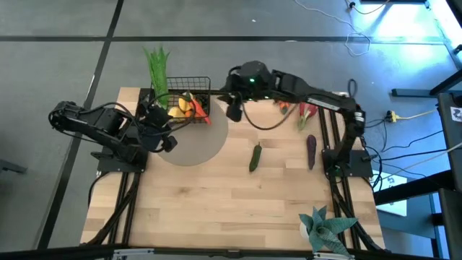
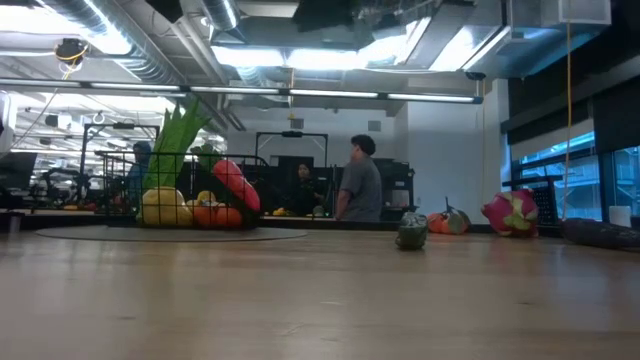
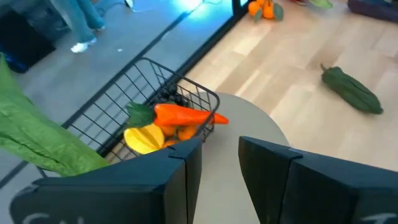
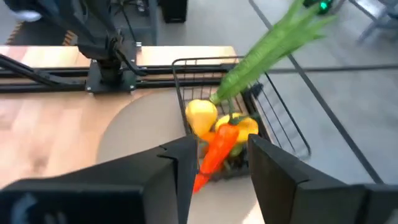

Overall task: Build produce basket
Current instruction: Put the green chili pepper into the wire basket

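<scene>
- Right gripper [image 4: 212,163]: you have it in the air to the right of the basket [image 1: 199,81], fingers apart with nothing between them; the carrot shows through the gap, lower down.
- Left gripper [image 3: 219,163]: yours sits at the basket's left side over the round grey mat [image 1: 193,143], fingers likewise apart and empty.
- Basket: black wire mesh, standing on the far part of the mat at the table's back edge (left of centre in the high view).
- Carrot [image 4: 217,149]: orange, lying tilted on top of the load, its tip poking out over the basket's rim.
- Yellow fruits [image 4: 201,116]: inside the basket, under and beside the carrot.
- Leek [image 4: 267,50]: long and green, standing in the basket's far-left corner and leaning out above it.
- Cucumber [image 1: 255,157]: you will find it on the bare wood, right of the mat, well apart from the basket.
- Eggplant [image 1: 311,150]: purple, on the table near the right arm's base.
- Dragon fruit [image 2: 511,213]: pink, at the table's far right.
- Tangerines [image 3: 262,8]: orange, near the back edge.
- Spiky plant [image 1: 325,226]: blue-green, front right corner.
</scene>
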